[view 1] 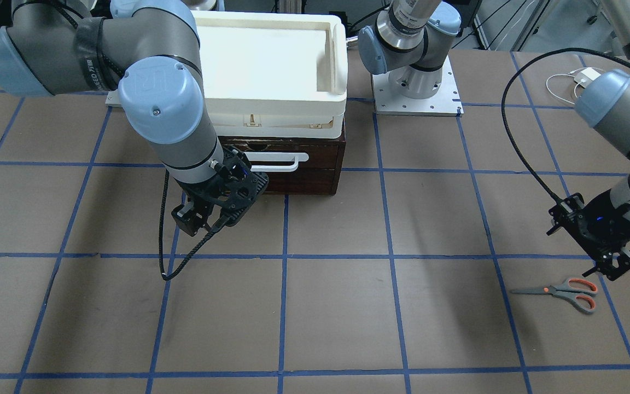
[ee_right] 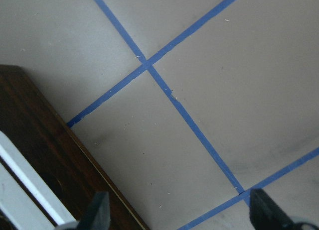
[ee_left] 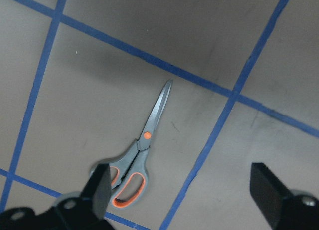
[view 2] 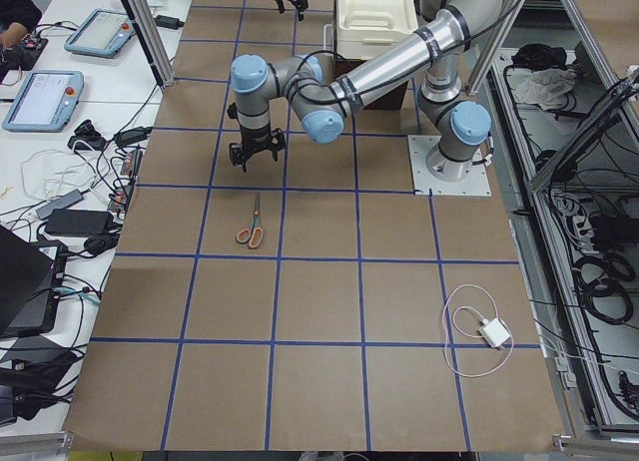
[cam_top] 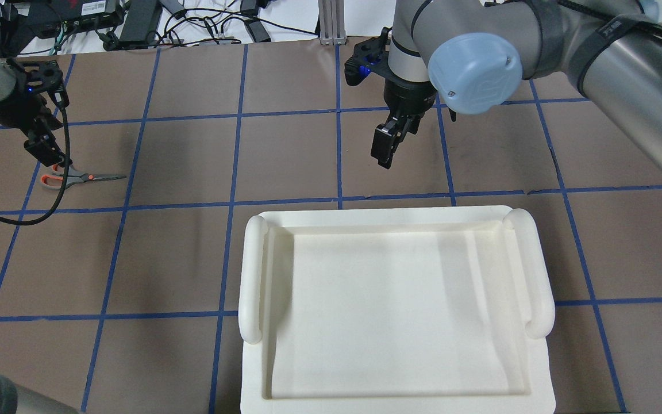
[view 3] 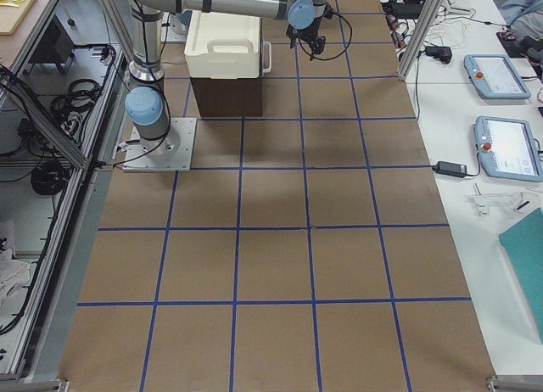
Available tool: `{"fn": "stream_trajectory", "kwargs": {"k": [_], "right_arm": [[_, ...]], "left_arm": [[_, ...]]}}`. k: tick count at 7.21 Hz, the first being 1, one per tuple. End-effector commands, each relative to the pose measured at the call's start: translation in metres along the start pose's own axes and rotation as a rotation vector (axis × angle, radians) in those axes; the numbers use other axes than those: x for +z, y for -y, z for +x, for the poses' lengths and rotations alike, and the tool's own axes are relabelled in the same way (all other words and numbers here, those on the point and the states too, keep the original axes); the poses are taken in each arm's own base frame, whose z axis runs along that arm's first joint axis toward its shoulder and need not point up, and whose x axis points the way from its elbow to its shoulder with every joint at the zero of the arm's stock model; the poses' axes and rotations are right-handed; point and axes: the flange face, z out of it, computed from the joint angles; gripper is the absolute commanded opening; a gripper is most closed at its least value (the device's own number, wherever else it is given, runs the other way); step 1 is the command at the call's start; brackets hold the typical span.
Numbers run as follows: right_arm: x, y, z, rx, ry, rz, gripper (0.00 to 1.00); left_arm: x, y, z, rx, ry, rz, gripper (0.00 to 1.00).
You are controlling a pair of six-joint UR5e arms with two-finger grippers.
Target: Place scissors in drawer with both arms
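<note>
Toward the desk's left end, nearer the operator-side edge, scissors (view 1: 564,291) lie flat and closed. Left gripper (ee_left: 183,190) hovers high above the handle loops, jaws spread wide, grasping nothing. Right gripper (cam_top: 385,150) hangs released just in front of the shut drawer (view 1: 304,178), near its white handle (view 1: 279,162), below the cream tray (view 1: 271,104).

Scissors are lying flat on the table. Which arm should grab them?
Left. The left gripper hangs open well above the scissors. The right gripper is open far across the table, in front of the drawer, and looks better placed for its white handle.
</note>
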Motion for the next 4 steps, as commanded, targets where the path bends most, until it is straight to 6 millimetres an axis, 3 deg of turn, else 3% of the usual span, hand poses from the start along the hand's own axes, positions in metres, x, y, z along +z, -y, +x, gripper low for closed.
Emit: {"fn": "stream_trajectory", "kwargs": {"k": [1,4], "right_arm": [[0.011,0.0,-0.002,-0.2,0.015,-0.003,1.0],[0.028,-0.003,-0.011,-0.213,0.053,-0.031,1.0]], "left_arm": [[0.046,-0.017,-0.024,0.254,0.022,-0.007,1.0],[0.107,-0.019,-0.043,0.459,0.023,-0.025,1.0]]}}
